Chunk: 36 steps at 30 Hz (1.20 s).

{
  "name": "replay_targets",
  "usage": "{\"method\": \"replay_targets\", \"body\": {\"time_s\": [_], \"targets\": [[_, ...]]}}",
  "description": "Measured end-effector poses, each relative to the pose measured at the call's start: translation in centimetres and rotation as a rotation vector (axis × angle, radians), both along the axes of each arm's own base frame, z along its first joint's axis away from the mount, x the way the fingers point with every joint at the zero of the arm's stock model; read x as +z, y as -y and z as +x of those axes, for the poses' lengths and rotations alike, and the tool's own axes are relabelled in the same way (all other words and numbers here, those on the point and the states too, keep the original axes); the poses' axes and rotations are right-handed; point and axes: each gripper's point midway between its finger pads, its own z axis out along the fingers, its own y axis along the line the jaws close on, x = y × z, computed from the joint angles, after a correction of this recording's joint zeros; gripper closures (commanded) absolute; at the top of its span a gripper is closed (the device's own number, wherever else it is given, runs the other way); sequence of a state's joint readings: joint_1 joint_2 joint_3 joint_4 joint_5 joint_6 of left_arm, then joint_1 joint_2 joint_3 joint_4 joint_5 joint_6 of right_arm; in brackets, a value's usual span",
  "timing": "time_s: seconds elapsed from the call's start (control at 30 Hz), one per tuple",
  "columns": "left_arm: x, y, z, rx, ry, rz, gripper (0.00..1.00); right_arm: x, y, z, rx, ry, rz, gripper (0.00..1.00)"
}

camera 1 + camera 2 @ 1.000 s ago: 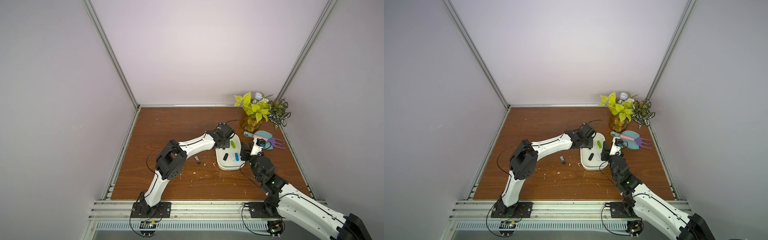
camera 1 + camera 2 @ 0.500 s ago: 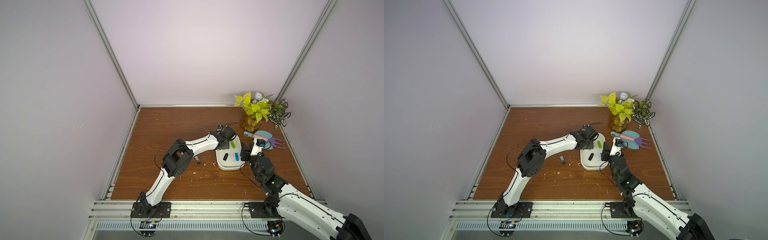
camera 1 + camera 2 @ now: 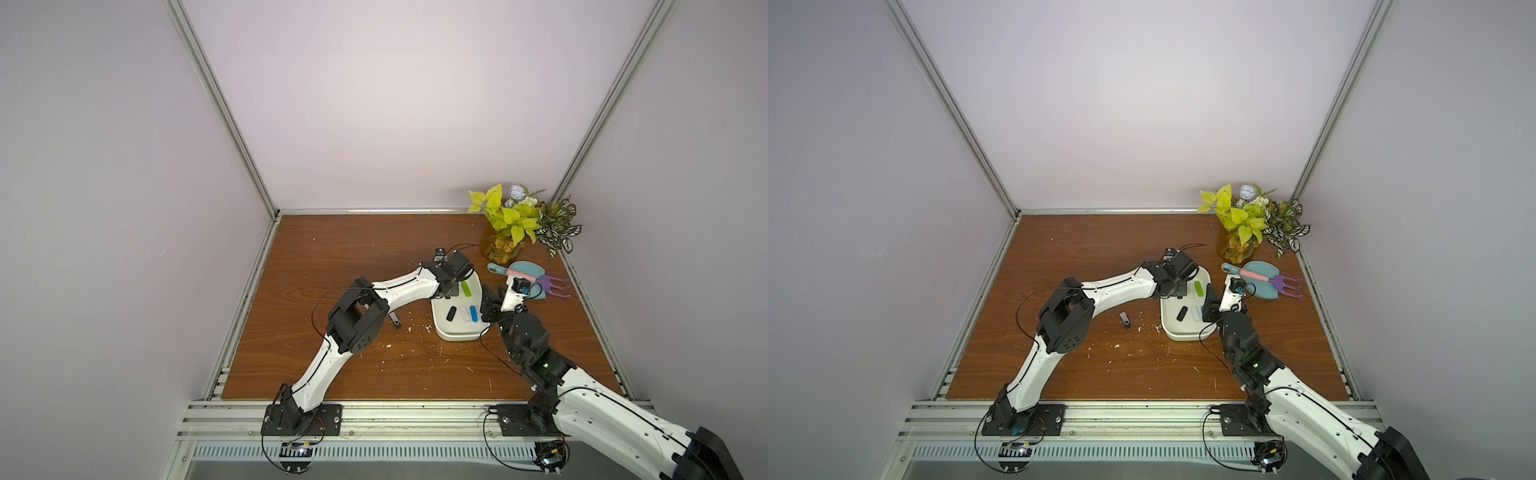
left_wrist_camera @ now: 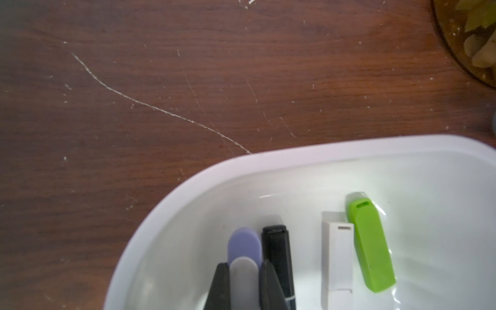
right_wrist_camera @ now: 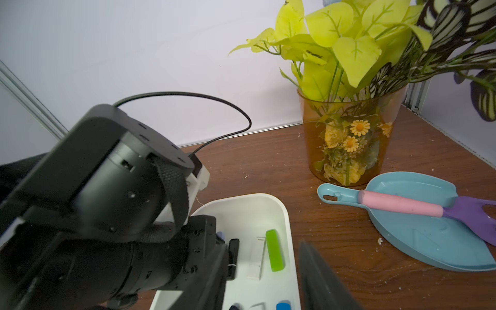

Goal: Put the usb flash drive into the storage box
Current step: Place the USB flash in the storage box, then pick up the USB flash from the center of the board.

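Observation:
The white storage box [image 3: 457, 336] [image 3: 1183, 334] lies right of centre on the wooden table. My left gripper [image 4: 244, 268] [image 3: 449, 293] hangs inside its far left corner, shut on a lavender and grey usb flash drive [image 4: 244, 241]. Beside it in the box [image 4: 295, 155] lie a black drive [image 4: 277, 255], a white one [image 4: 338, 257] and a green one [image 4: 371, 241]. My right gripper [image 5: 264, 245] [image 3: 488, 307] is open, held high beside the box's right wall [image 5: 290, 214]. Another black drive [image 3: 1125, 320] lies on the table left of the box.
An amber vase of plants [image 3: 503, 249] stands at the back right corner. A teal scoop [image 3: 528, 272] with a pink-handled purple fork [image 3: 552, 284] lies right of the box. White crumbs dot the wood. Walls enclose three sides.
My left arm's elbow has swung to the right while its gripper stayed over the box's far left corner with the drive. The right arm has not moved.

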<state>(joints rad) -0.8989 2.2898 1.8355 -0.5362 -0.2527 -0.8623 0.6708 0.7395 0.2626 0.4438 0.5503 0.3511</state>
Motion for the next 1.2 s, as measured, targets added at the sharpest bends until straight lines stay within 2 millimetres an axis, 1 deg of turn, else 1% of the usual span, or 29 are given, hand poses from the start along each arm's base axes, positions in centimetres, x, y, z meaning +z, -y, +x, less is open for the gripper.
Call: {"method": "replay_targets", "body": {"time_s": [0.2, 0.37, 0.63, 0.73, 0.8, 0.87, 0.93, 1.0, 1.07, 1.13, 1.2], "targets": [[0.0, -0.1, 0.0, 0.004, 0.000, 0.003, 0.78, -0.1, -0.1, 0.0, 0.006, -0.003, 0.004, 0.51], [0.0, -0.1, 0.0, 0.004, 0.000, 0.003, 0.76, -0.1, -0.1, 0.0, 0.007, -0.003, 0.004, 0.51], [0.0, 0.0, 0.0, 0.003, 0.000, 0.002, 0.76, -0.1, -0.1, 0.0, 0.005, -0.003, 0.004, 0.51], [0.4, 0.0, -0.1, 0.001, 0.003, -0.001, 0.77, -0.1, 0.0, 0.1, 0.004, -0.003, 0.004, 0.51], [1.2, 0.1, -0.3, -0.005, 0.010, -0.007, 0.77, -0.1, -0.1, 0.1, 0.005, -0.003, 0.005, 0.51], [2.8, 0.3, -0.4, -0.012, 0.032, -0.022, 0.76, -0.1, -0.1, 0.0, 0.008, -0.003, 0.005, 0.51], [5.4, 0.6, -0.8, -0.022, 0.066, -0.047, 0.76, -0.1, -0.1, 0.0, 0.009, -0.004, 0.005, 0.51], [9.0, 0.8, -1.3, -0.037, 0.114, -0.085, 0.74, -0.2, -0.2, 0.1, 0.011, -0.007, 0.003, 0.51], [12.8, 0.4, -1.7, -0.036, 0.170, -0.128, 0.69, -0.3, -0.2, 0.1, 0.011, -0.010, 0.000, 0.51], [16.3, -1.0, -2.6, -0.023, 0.224, -0.161, 0.65, -0.3, -0.2, 0.1, 0.011, -0.009, 0.001, 0.51], [18.9, -3.6, -3.9, 0.003, 0.272, -0.172, 0.62, -0.2, -0.2, 0.1, 0.011, -0.008, 0.002, 0.51]]}}
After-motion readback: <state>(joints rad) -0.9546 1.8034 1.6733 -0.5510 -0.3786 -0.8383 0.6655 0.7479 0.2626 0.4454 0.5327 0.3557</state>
